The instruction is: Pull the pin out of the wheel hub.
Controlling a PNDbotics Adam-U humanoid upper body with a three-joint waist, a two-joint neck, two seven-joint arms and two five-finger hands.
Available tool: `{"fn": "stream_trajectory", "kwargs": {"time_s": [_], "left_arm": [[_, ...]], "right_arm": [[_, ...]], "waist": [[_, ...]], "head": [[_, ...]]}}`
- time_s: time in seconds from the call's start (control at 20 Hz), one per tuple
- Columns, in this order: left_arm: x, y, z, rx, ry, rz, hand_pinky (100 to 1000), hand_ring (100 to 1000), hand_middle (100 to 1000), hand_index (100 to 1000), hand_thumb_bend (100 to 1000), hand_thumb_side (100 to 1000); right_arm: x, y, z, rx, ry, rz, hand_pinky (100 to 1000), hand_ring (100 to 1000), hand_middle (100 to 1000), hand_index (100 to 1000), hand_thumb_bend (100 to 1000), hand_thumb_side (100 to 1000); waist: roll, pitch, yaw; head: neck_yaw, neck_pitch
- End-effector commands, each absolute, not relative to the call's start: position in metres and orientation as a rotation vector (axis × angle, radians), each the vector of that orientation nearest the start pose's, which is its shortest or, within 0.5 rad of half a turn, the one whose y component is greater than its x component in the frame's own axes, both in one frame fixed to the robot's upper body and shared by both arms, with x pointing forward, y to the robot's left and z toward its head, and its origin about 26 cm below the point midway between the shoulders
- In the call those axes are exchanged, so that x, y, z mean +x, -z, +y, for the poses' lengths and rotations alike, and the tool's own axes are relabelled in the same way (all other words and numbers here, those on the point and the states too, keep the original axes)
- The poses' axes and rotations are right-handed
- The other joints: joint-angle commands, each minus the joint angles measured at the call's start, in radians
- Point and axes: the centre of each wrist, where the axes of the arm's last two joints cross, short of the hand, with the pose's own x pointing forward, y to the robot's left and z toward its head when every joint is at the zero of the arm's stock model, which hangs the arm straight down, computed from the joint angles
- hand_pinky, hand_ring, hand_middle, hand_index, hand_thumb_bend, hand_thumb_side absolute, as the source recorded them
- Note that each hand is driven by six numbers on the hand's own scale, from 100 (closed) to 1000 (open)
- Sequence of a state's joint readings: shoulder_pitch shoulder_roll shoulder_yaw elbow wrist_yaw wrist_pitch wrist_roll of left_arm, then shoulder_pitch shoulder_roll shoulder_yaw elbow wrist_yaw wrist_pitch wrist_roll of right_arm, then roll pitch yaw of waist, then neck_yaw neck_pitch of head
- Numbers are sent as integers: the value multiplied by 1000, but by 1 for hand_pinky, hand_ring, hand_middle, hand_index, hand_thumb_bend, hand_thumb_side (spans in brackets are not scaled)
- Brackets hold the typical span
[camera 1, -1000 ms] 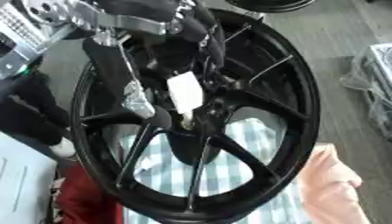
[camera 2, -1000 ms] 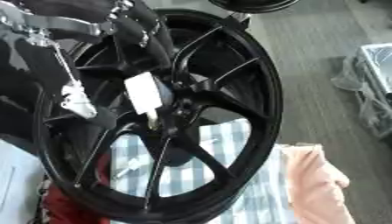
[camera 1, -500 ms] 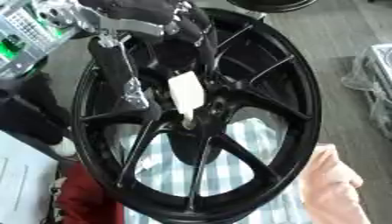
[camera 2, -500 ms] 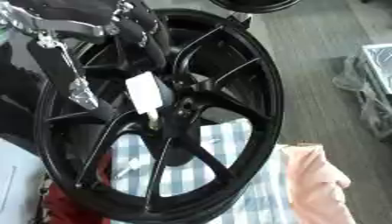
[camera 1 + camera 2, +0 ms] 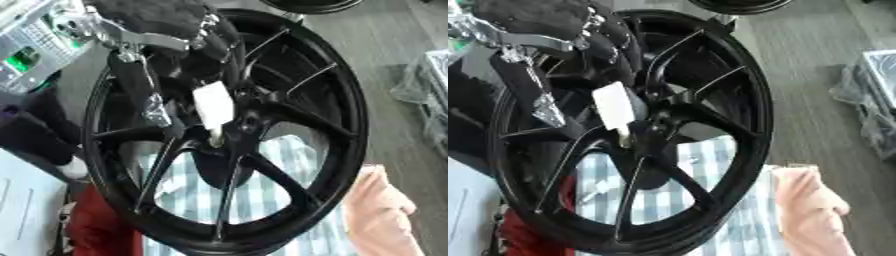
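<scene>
Black alloy: wheel hub (image 5: 229,131), a multi-spoke rim standing tilted, filling the middle of both views; its lower edge rests over the striped cloth.
Pin: pale metal pin (image 5: 214,139) seated at the hub's centre, directly below the white tag; its tip looks to be still in the centre bore.
White tag: blank white rectangular piece (image 5: 213,106) sitting on top of the pin; no writing can be read on it.
Left hand: black hand (image 5: 179,52) with silver joints, reaching down from the upper left over the rim; its fingers come down to the white tag, but whether they are clamped on it or apart cannot be told.
Right hand: shows in neither view.
Striped cloth: blue-and-white checked cloth (image 5: 710,200) on the surface, seen through the spokes.
Pink cloth: peach-coloured cloth (image 5: 811,210) lying beside the rim at lower right.
Red item: red shape (image 5: 101,227) under the rim at lower left; kind unclear.
Green-lit panel: pale device with a green light (image 5: 26,57) at upper left, plain in the left eye view, only a sliver of it in the right eye view.
Clear bag: crumpled transparent plastic (image 5: 868,107) at the right edge, on the grey floor.
Markings: no brand or lettering legible anywhere.
</scene>
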State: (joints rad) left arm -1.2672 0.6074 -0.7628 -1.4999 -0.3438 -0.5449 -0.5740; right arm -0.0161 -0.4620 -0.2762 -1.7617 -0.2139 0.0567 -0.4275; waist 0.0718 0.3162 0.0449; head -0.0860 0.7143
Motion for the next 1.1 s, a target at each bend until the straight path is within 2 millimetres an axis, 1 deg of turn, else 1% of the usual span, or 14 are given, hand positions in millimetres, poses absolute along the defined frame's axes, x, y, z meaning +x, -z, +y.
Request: {"fn": "stream_trajectory", "kwargs": {"time_s": [0.05,0.4,0.55,0.75,0.9,1.0,1.1], "left_arm": [[380,-336,106,-265,-2427,1136,873,822,724,742,571,280],[384,-329,104,-213,-2445,1152,869,817,715,715,479,247],[386,-326,104,-209,-2454,1145,869,818,717,710,482,247],[389,-322,103,-204,-2465,1132,864,813,708,690,448,238],[390,-320,103,-190,-2469,1138,859,806,693,670,404,230],[390,-320,103,-178,-2471,1155,847,791,655,614,376,226],[390,-321,103,-171,-2474,1172,835,778,630,557,377,225]], "right_arm": [[267,-126,-406,-712,313,-1817,740,635,625,815,100,540],[267,-126,-406,-715,322,-1811,738,633,622,811,100,540],[267,-126,-406,-717,327,-1808,738,632,622,811,100,540],[267,-126,-406,-717,329,-1807,737,632,621,809,100,540],[267,-125,-406,-716,327,-1804,737,632,621,809,100,540],[267,-125,-406,-716,327,-1802,738,633,622,809,100,540],[267,-125,-405,-716,329,-1802,738,633,622,809,100,540]], "waist": [[-3,-26,-2],[-2,-24,-5],[-2,-24,-6],[-2,-24,-7],[-2,-23,-7],[-2,-23,-7],[-2,-23,-7]], "head": [[5,1],[9,4],[9,4],[11,4],[13,5],[13,6],[14,7]]}}
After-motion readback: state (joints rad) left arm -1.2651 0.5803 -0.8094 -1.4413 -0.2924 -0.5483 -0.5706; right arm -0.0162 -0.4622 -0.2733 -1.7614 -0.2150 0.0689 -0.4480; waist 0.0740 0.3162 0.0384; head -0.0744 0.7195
